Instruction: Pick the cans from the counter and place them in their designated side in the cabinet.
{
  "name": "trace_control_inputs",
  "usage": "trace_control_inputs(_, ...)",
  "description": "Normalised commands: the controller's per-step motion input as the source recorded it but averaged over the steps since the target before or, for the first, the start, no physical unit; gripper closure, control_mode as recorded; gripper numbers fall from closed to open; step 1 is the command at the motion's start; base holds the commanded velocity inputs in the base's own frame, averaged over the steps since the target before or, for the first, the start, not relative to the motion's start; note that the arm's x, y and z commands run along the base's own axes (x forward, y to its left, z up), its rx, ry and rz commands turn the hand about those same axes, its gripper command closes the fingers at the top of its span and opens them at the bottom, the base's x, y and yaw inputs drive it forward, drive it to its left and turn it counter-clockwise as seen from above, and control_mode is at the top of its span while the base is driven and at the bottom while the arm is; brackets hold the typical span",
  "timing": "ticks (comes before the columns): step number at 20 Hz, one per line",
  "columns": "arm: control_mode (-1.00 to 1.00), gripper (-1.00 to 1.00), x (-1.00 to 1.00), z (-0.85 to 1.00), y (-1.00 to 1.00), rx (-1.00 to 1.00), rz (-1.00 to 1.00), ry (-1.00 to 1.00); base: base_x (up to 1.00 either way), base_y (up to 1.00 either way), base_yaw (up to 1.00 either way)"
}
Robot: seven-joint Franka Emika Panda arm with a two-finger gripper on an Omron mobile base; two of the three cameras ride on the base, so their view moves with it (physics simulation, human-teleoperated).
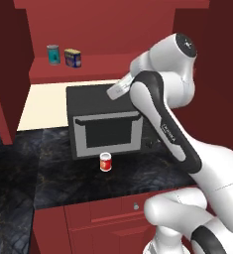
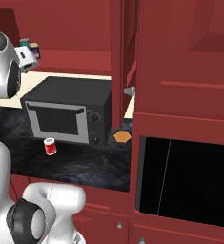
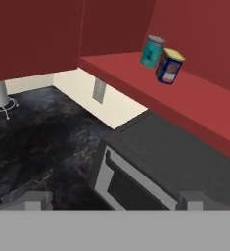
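1. Black veined counter (image 1: 63, 173) runs under a dark red cabinet (image 1: 19, 59), with dark red drawers below its front edge.
2. On the counter stands a black-and-grey microwave (image 1: 105, 121), its door facing the robot.
3. The red can (image 1: 105, 161) with a white label band stands upright on the counter just in front of the microwave door, near the door's middle; in the right base view it sits by the microwave's lower left corner.
4. The navy-blue can (image 1: 73, 58) with yellow top stands on the cabinet shelf (image 1: 88, 72), just beside a teal can (image 1: 53, 54) to its left; the two look close together, whether touching cannot be told.
5. A small tan-orange object (image 2: 122, 136) lies on the counter to the right of the microwave.
6. The gripper (image 3: 114, 198) hangs above the microwave's top, in front of the shelf and higher than its surface; its two fingertips (image 3: 38, 200) stand wide apart, with nothing between them.
7. The white arm bends over the microwave's right side in the left base view.
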Motion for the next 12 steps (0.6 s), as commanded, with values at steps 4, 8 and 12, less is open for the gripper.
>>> trace_control_inputs(4,-1.0,-1.0,-0.29,-0.33,-0.05,0.01,-0.03,0.01,0.0,0.0,0.0)
trace_control_inputs(8,-1.0,-1.0,-0.2,-0.15,0.0,0.01,-0.04,0.0,0.0,0.0,0.0)
trace_control_inputs(12,-1.0,-1.0,-0.23,-0.14,-0.05,0.0,-0.1,0.03,0.0,0.0,0.0)
